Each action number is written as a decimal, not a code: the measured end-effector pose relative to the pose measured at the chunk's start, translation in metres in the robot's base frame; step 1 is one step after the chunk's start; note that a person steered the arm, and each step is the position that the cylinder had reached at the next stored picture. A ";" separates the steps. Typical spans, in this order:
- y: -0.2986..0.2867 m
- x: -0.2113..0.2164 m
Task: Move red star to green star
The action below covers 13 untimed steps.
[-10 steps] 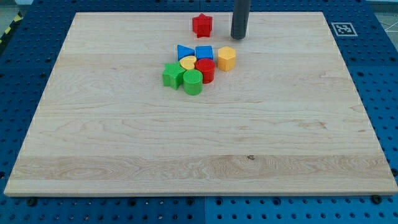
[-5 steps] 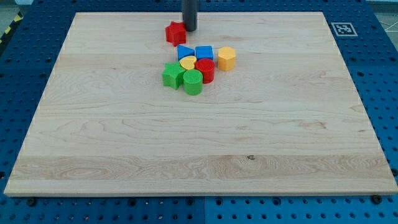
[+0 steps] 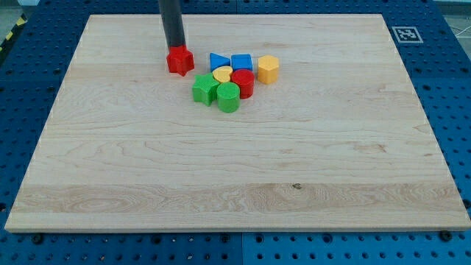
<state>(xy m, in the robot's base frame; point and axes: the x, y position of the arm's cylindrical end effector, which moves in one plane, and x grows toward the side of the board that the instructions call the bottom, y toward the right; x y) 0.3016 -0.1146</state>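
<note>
Red star against my tip, up and left of the cluster.

Nearest lies the green star (image 3: 204, 89) beside a green cylinder (image 3: 228, 96). Farther, apart to the view's upper left, the red star (image 3: 179, 60) touches my tip (image 3: 175, 47), just behind it; the bare rod grasps nothing.

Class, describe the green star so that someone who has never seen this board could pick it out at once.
Start at the wooden board and find the huddle of coloured blocks near the view's top centre. The green star sits at that huddle's lower left corner, right beside the green cylinder. Both are green, but the star has a notched, pointed outline while its neighbour is round.
</note>
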 end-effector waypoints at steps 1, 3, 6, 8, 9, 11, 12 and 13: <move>-0.006 0.011; -0.019 0.036; -0.021 0.053; -0.021 0.052; -0.018 0.050; -0.013 0.043; -0.011 0.043; -0.003 0.043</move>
<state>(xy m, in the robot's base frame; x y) 0.3450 -0.1175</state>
